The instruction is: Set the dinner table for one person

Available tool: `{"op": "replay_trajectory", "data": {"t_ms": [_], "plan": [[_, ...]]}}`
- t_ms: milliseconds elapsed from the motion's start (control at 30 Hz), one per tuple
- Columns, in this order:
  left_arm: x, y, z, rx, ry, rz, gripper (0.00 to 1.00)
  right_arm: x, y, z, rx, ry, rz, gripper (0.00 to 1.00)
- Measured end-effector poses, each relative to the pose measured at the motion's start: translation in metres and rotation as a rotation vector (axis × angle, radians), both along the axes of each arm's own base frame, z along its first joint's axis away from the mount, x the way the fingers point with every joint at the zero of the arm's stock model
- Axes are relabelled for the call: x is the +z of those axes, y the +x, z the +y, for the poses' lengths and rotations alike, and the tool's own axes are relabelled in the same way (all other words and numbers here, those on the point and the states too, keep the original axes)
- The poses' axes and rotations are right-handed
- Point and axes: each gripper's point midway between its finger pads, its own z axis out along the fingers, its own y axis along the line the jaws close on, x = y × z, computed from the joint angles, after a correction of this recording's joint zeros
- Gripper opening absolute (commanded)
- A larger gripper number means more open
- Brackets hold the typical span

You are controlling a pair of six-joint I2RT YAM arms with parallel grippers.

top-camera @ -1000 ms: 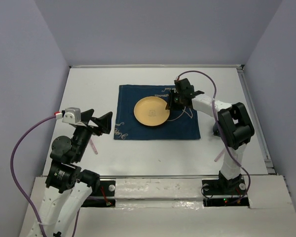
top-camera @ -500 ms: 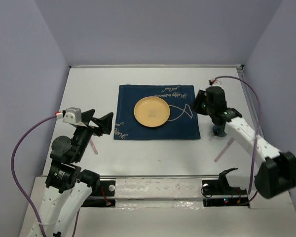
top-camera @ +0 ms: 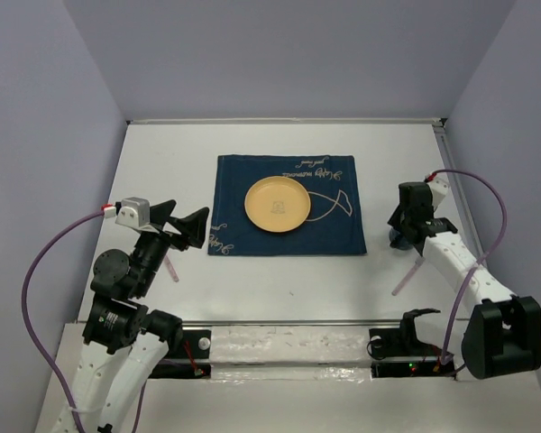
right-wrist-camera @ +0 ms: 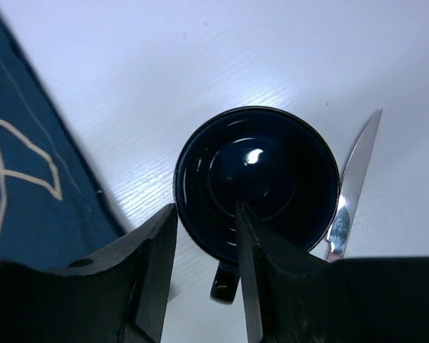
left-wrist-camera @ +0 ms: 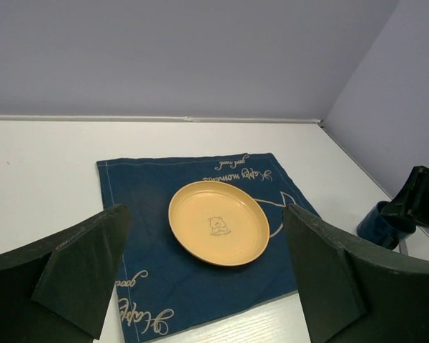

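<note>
The dinner table (top-camera: 279, 280) spreads white under both arms, with a blue placemat (top-camera: 288, 230) and a yellow plate (top-camera: 277, 204) at its middle. At the right, the right gripper (right-wrist-camera: 204, 246) has its jaws half spread over the near rim of a dark cup (right-wrist-camera: 261, 179), beside a knife (right-wrist-camera: 354, 186). At the left, the left gripper (left-wrist-camera: 204, 286) hangs with jaws spread wide, holding nothing.

From high behind the arm bases we look down over the whole desk (top-camera: 279, 280), seeing both arms, the blue placemat (top-camera: 252, 230) and the yellow plate (top-camera: 278, 203) from afar. From the left wrist we look low across the desk toward the back wall, between the left hand's (left-wrist-camera: 200, 286) dark fingers (left-wrist-camera: 79, 275); this view shares the placemat (left-wrist-camera: 143, 236), the plate (left-wrist-camera: 219, 221) and the dark cup (left-wrist-camera: 379, 223) with the top view. From the right wrist we look straight down, very close, onto that cup (right-wrist-camera: 261, 182), a knife blade (right-wrist-camera: 354, 189) and a corner of the placemat (right-wrist-camera: 21, 157).
</note>
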Motion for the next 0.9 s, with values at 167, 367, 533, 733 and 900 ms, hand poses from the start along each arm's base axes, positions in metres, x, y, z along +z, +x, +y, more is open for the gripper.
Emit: {"op": "replay_trajectory", "data": {"t_ms": [167, 367, 533, 733, 900], "plan": [[0.0, -0.001, -0.001, -0.009, 0.001, -0.002, 0.99, -0.017, 0.01, 0.0, 0.004, -0.013, 0.061, 0.41], [0.001, -0.001, -0.001, -0.011, 0.0, -0.003, 0.99, -0.033, 0.013, 0.0, 0.019, -0.022, 0.116, 0.32], [0.001, -0.002, -0.002, -0.014, 0.001, -0.003, 0.99, -0.03, 0.021, -0.001, 0.035, -0.042, 0.11, 0.0], [0.0, -0.002, -0.002, -0.016, 0.001, -0.003, 0.99, -0.02, 0.027, -0.003, 0.075, -0.129, 0.131, 0.0], [-0.003, 0.001, -0.004, -0.018, 0.007, 0.012, 0.99, 0.019, 0.057, 0.045, 0.262, -0.19, 0.096, 0.0]]}}
